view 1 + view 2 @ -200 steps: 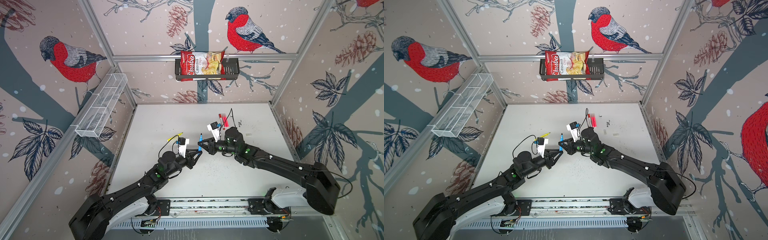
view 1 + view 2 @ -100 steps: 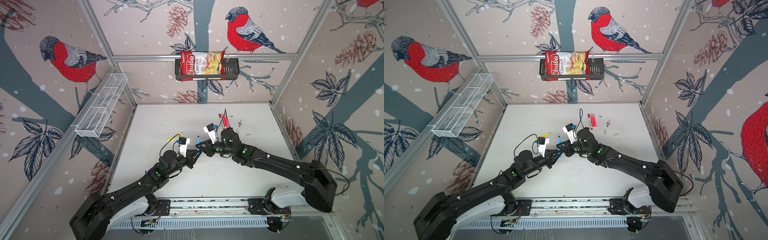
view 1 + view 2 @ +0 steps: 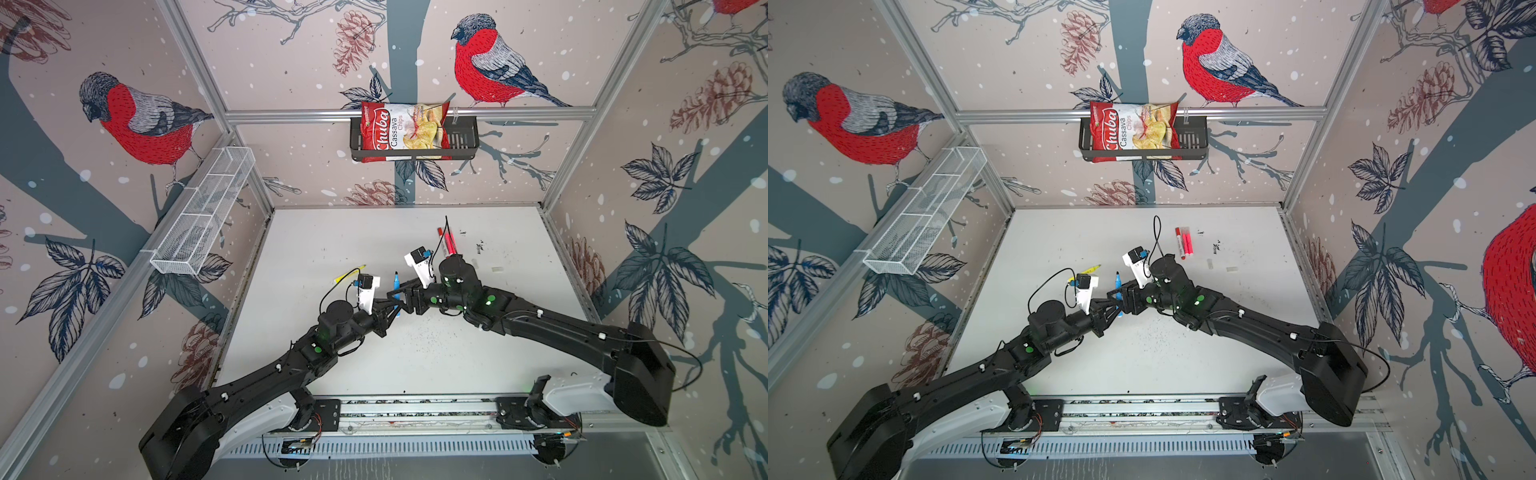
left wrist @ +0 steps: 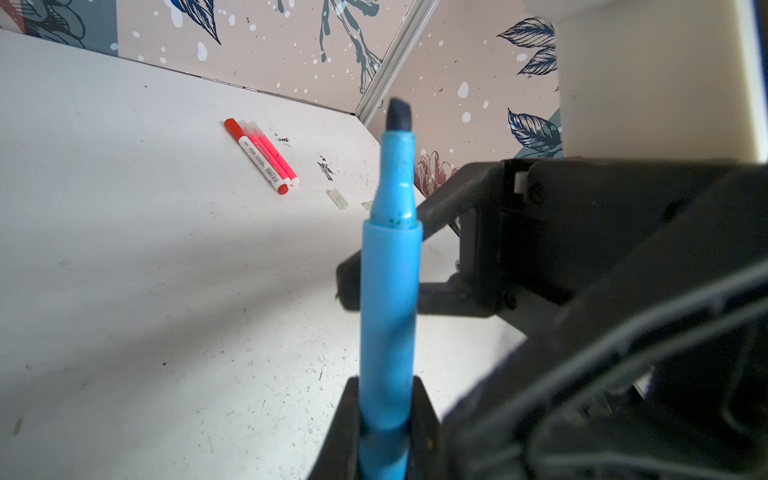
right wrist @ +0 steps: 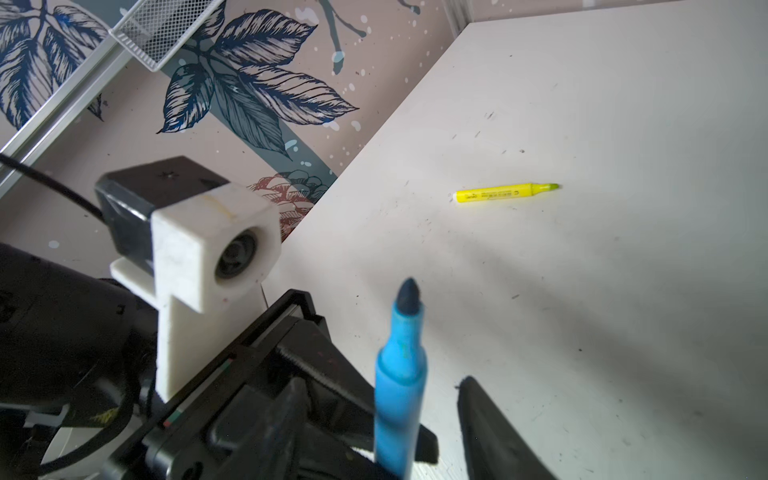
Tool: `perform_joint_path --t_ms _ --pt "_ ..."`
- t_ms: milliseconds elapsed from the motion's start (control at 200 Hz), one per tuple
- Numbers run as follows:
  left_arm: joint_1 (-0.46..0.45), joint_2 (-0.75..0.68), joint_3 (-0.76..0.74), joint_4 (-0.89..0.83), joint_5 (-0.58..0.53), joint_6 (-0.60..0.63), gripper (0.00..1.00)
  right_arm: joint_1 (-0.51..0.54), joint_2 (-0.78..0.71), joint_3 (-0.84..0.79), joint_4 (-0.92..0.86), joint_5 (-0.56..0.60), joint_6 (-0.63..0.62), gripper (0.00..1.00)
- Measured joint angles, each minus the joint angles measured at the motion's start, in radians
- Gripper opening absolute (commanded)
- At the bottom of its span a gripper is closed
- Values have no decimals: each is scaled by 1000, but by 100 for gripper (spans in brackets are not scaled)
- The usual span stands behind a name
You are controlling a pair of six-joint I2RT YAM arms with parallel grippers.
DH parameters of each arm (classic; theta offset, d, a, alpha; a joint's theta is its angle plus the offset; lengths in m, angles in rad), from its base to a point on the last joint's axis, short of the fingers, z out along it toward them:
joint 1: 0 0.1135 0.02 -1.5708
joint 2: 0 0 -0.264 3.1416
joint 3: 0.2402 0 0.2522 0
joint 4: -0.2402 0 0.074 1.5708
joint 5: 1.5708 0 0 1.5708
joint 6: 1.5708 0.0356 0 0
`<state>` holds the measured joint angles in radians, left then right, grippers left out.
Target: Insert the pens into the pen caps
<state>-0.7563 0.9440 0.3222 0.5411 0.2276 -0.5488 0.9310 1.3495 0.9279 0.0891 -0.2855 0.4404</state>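
Note:
A blue pen stands upright above the table's middle, its dark tip bare. My left gripper is shut on the pen's lower barrel. My right gripper is open, with a finger on each side of the pen and clear of it. A yellow pen lies to the left. A white-and-red pen lies beside a neon pink pen at the back. Two clear pen caps lie to their right.
A black basket holding a chips bag hangs on the back wall. A white wire basket is fixed to the left wall. Black specks dot the table near the red pens. The arms' rail runs along the front edge.
My right gripper has opened and let go of the blue pen. My left gripper closed on the pen's lower barrel and holds it alone now. My right gripper shifted slightly left.

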Motion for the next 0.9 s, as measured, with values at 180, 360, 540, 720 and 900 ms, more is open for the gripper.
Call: perform_joint_path --t_ms 180,360,540,720,900 --pt "0 -18 0 -14 -22 7 0 -106 -48 31 -97 109 2 84" --pt "0 -39 -1 -37 -41 8 0 -333 -30 36 -204 184 14 89" --pt "0 -56 -2 -60 -44 14 0 -549 105 79 -316 201 6 89" --pt "0 -84 -2 -83 -45 25 0 -652 273 145 -378 217 -23 89" --pt "0 -111 -5 -87 -49 26 0 -689 406 230 -391 221 -58 84"
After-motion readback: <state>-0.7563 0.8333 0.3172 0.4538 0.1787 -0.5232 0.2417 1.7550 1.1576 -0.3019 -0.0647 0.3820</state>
